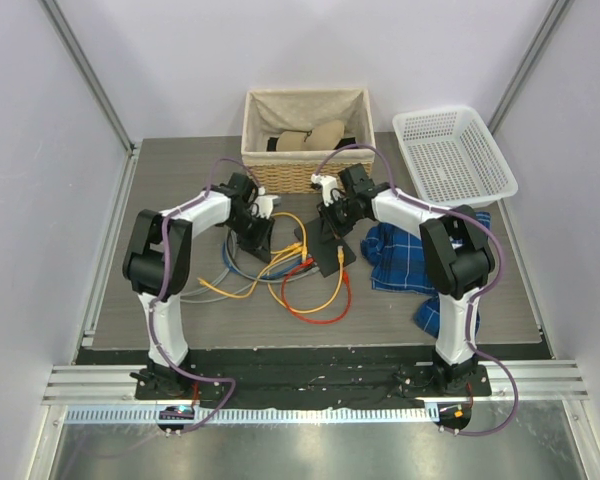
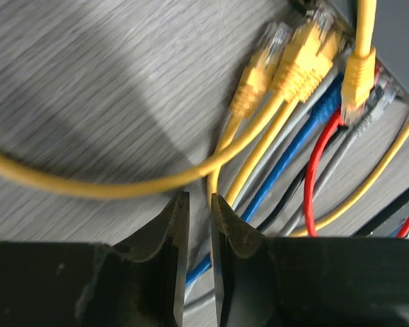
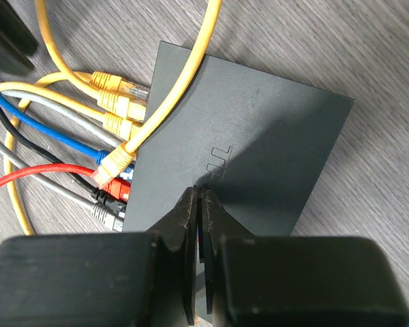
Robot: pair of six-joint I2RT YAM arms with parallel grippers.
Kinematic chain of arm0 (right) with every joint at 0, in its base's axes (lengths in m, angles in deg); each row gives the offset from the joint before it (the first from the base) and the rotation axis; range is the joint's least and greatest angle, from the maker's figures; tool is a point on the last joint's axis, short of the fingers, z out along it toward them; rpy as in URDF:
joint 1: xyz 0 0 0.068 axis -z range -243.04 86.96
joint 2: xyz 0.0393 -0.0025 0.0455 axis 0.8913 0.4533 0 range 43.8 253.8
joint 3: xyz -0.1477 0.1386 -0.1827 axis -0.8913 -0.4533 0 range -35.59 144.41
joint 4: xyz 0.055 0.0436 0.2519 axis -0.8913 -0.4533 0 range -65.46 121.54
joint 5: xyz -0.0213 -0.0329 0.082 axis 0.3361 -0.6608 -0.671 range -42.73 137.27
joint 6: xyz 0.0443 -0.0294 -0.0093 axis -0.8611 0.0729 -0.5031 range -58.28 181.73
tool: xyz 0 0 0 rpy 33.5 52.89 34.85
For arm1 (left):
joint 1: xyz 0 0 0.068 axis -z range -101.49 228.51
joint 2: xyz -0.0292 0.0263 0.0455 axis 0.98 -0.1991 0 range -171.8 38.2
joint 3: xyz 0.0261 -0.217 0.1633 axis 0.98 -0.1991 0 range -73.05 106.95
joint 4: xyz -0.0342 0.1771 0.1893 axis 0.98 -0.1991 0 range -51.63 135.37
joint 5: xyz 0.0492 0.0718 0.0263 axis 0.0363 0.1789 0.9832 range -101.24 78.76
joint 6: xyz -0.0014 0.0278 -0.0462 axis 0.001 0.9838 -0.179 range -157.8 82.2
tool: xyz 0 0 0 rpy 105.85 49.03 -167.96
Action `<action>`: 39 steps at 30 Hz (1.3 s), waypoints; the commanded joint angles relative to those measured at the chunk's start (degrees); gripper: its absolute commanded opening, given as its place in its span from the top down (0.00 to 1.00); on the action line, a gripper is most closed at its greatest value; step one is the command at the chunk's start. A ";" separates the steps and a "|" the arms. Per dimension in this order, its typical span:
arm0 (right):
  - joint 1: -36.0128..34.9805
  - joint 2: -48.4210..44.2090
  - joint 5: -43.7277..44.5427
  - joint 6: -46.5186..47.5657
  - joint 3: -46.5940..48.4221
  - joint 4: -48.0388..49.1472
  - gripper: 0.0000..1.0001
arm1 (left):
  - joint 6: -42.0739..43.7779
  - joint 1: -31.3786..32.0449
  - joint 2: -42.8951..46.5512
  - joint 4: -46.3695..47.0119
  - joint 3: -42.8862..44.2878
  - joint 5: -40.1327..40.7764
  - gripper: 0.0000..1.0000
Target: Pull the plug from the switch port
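Black switch [image 3: 259, 136], faint embossed logo [image 3: 217, 158], unreadable

Soft, even light fills the overhead view, with pale walls and only weak shadows on the tabletop [image 1: 170, 180]. From the left wrist, a broad soft shadow crosses the wood grain, which smears with blur. There the yellow plugs [image 2: 296, 61] look slightly soft and the left gripper [image 2: 199, 201] reads near-black. The right wrist view is sharper, and the right gripper [image 3: 200, 194] casts a wedge of shadow on the switch [image 3: 273, 129].
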State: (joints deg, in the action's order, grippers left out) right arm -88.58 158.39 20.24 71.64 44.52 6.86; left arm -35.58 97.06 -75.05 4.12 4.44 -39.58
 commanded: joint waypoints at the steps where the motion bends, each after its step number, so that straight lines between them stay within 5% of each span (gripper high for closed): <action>1: -0.04 1.08 7.69 1.78 -4.17 -3.26 0.92 | -4.93 1.84 -2.14 2.32 2.66 0.83 0.74; 10: -0.12 -0.77 8.30 2.30 -5.94 -3.00 0.92 | -7.49 3.43 -5.22 2.58 2.84 2.84 0.68; 22: -0.21 -0.42 8.31 2.30 -5.59 -2.65 0.92 | -7.67 13.51 -4.44 3.90 -0.05 26.55 0.70; 26: -0.04 -0.76 8.39 2.39 -5.50 -2.65 0.92 | -6.00 16.17 -3.82 4.17 -1.99 38.59 0.86; 30: -0.12 -1.20 8.39 2.39 -5.67 -2.65 0.92 | -3.54 13.19 -2.86 1.71 -3.66 40.12 1.00; 39: -0.12 -1.64 8.48 2.30 -5.76 -2.30 0.92 | 7.00 0.71 8.21 1.18 -8.41 42.66 1.00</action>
State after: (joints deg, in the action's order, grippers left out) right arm -88.98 156.20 21.92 72.10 41.29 10.26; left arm -38.03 104.32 -69.52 10.43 -1.75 -7.41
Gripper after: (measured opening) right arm 0.086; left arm 0.021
